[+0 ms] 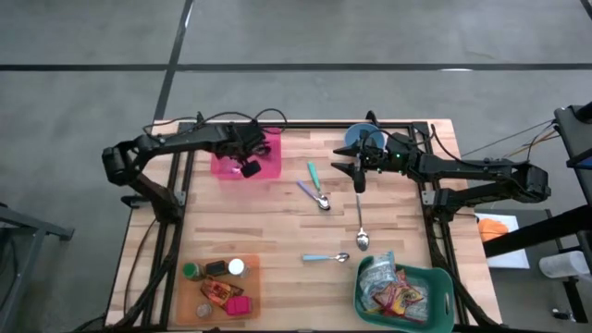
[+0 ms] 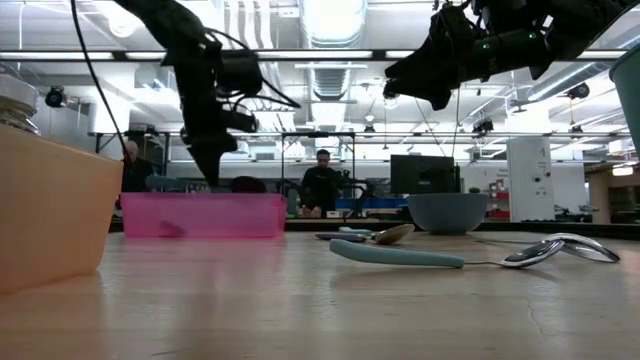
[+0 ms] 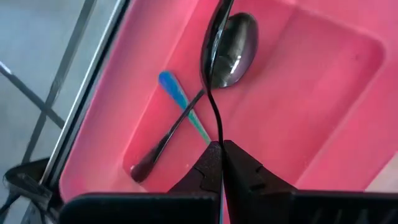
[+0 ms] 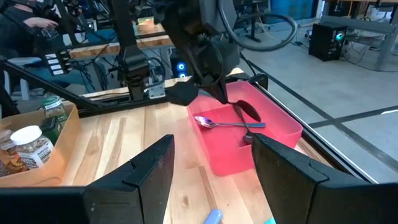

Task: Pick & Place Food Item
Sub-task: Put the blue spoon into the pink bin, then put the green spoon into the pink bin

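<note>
My left gripper (image 3: pixel 219 149) (image 1: pixel 248 166) hangs over the pink bin (image 1: pixel 264 165) at the table's far left, shut on a metal spoon (image 3: pixel 210 59) whose bowl points sideways over the bin. A second spoon (image 4: pixel 214 123) lies on the bin's floor, crossed by a blue handle (image 3: pixel 180 99). My right gripper (image 4: pixel 214 180) (image 1: pixel 359 176) stands open above the table's far middle, with nothing between its fingers. Food packets fill the green basket (image 1: pixel 435 277) at the near right. Jars stand in the tan tray (image 1: pixel 250 268) at the near left. My left gripper pinches the spoon's thin handle (image 3: pixel 218 134) between its two fingers, which come steeply from above. The spoon sticks out sideways from the fingertips, seen edge-on, its bowl (image 3: pixel 209 62) about level with the bin's rim. The bowl does not touch the bin's floor.
Several spoons lie on the table's middle: two crossed (image 1: pixel 317 192), a long one (image 1: pixel 361 222) under my right gripper, and a blue-handled one (image 1: pixel 324 258). A blue bowl (image 1: pixel 359 137) stands at the far edge behind my right gripper.
</note>
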